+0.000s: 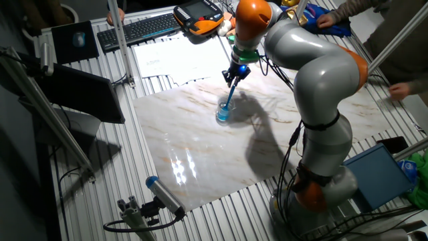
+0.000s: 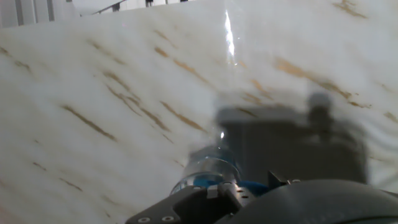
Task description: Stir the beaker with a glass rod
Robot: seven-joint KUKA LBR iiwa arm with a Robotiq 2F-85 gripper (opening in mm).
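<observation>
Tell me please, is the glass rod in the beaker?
In: the glass rod slants from the gripper down into the beaker.

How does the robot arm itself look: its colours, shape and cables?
The arm has thick, rounded silver-grey segments with orange rings at the joints and an orange cap on top. A teal ring sits where the small black gripper is mounted. Black cables hang beside the lower segments near the base. In the hand view the gripper body looks dark grey with small screws.
</observation>
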